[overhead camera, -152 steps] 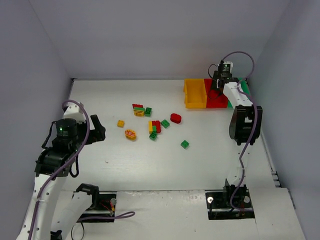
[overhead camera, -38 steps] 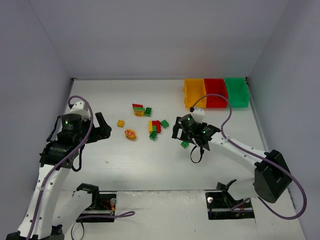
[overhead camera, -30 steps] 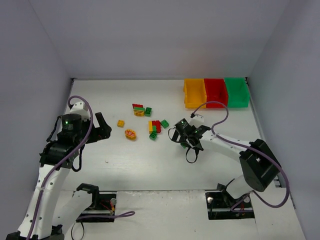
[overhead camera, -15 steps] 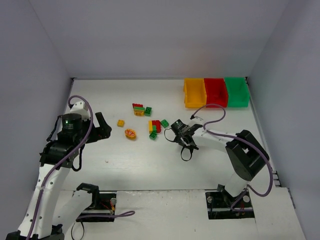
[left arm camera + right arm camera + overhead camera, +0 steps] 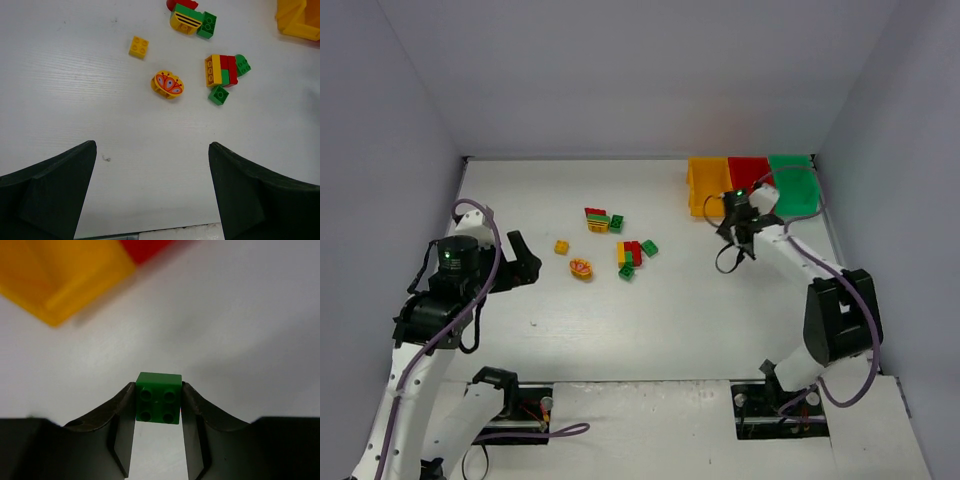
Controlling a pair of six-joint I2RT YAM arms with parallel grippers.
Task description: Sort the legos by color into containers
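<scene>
**Top view.** The left gripper (image 5: 523, 262) hangs over the left part of the table (image 5: 620, 330), well apart from the loose legos. Its fingers are spread with nothing between them. The right gripper (image 5: 734, 222) is reached far forward, just in front of the yellow-orange bin (image 5: 705, 190) and the red bin (image 5: 750, 175). From here I cannot tell what it carries. The 3 bins stand in 1 row at the far right, sides touching: yellow-orange, red, then the green bin (image 5: 796, 188). Loose pieces lie mid-table:
- a red-yellow-green cluster (image 5: 601, 220), farthest back
- a single yellow brick (image 5: 561, 246)
- an oval printed yellow piece (image 5: 581, 267)
- a yellow-red-green stack (image 5: 630, 251), with a small green brick (image 5: 626, 271) just beside its near end

**Left wrist view.** 2 dark fingers sit at the bottom corners, wide apart, with bare table between them. Ahead, the single yellow brick lies to the left and the oval printed piece near centre. The stack is to its right, with a rounded green piece (image 5: 242, 64) touching the stack's right side. The small green brick lies just nearer the camera. The cluster sits at the top edge, and a corner of the yellow-orange bin shows top right.

**Right wrist view.** The 2 fingers pinch 1 green held brick (image 5: 159, 398) by its opposite sides. The face turned to the camera shows 4 round marks in a square. White table lies behind it. The yellow-orange bin is blurred at upper left, and an edge of the red bin is at the top.
</scene>
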